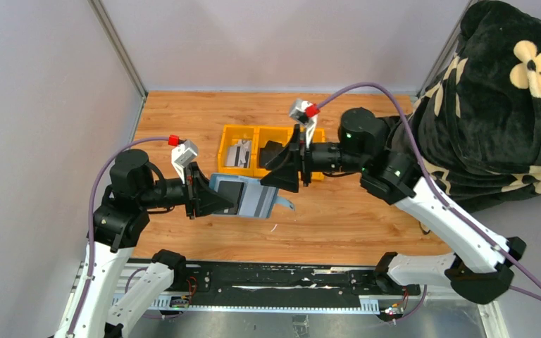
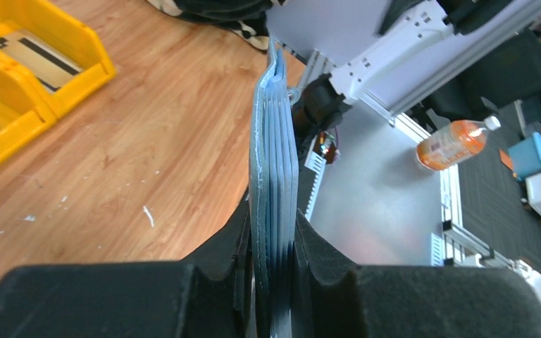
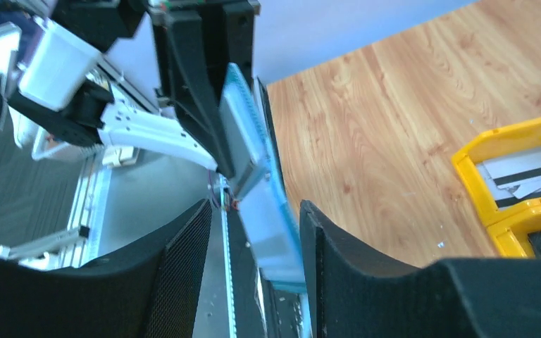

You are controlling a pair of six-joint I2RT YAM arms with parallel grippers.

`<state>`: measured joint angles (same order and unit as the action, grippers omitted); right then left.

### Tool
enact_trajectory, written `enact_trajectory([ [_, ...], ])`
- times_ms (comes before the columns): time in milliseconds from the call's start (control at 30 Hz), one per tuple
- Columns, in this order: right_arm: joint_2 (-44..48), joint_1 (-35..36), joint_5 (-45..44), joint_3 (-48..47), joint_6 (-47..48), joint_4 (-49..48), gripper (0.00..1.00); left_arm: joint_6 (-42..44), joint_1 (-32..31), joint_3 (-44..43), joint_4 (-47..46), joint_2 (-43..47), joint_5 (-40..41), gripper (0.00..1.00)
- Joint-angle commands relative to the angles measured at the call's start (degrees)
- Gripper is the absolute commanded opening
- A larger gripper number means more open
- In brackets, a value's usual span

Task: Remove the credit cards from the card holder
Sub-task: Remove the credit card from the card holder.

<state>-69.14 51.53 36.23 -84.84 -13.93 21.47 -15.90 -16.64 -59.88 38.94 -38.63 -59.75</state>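
Left gripper [image 1: 208,198] is clamping the holder [image 1: 257,199] at its 9 o'clock end, mid-air. Right gripper [image 1: 287,177] is straddling its 3 o'clock end, jaws apart. Holder seems light and floppy, so pinch across its flat faces.

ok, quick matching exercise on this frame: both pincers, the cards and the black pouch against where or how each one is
1. left pincer
2. right pincer
3. cards
4. black pouch

A. yellow tray, compartment beside the cards
B. shut on the card holder
C. open, fingers either side of the holder's far end
D. yellow tray, leftmost compartment in the top view

Pairs: 1-B, 2-C, 3-D, 4-A
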Motion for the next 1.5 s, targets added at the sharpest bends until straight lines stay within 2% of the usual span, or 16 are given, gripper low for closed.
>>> enact_trajectory([
  [0, 5.22, 0.06, -4.52, 6.57, -12.82, -13.96, 0.52, -1.84, -0.32, -2.59, -3.09, 0.05, 6.63, 0.00],
  [133, 6.16, 4.44, -1.61, 12.95, -17.59, -24.87, 0.51, -3.76, -0.29, -2.54, -4.60, 0.02, 8.73, 0.00],
  [367, 1.10, 7.89, 0.24, 15.27, -20.82, -30.03, 0.47, -4.32, -0.30, -2.90, -5.40, 0.22, 6.40, 0.00],
  [733, -0.97, 7.89, -4.75, 14.02, -18.52, -24.26, 0.46, -4.64, -0.30, -3.10, -6.71, 1.38, 0.26, 0.00],
  [1133, -1.17, 7.89, -11.33, 11.54, -15.86, -17.93, 0.47, -5.89, -0.31, -3.62, -7.88, 1.98, -0.81, 0.01],
  [1300, -2.13, 7.93, -11.34, 12.29, -18.20, -21.88, 0.46, -9.04, -0.32, -2.28, -10.45, 2.26, -0.96, 0.07],
  [1467, -4.27, 7.89, -11.05, 14.47, -24.16, -30.53, 0.37, -11.34, -0.32, -1.49, -12.70, 2.57, -2.48, 0.09],
])
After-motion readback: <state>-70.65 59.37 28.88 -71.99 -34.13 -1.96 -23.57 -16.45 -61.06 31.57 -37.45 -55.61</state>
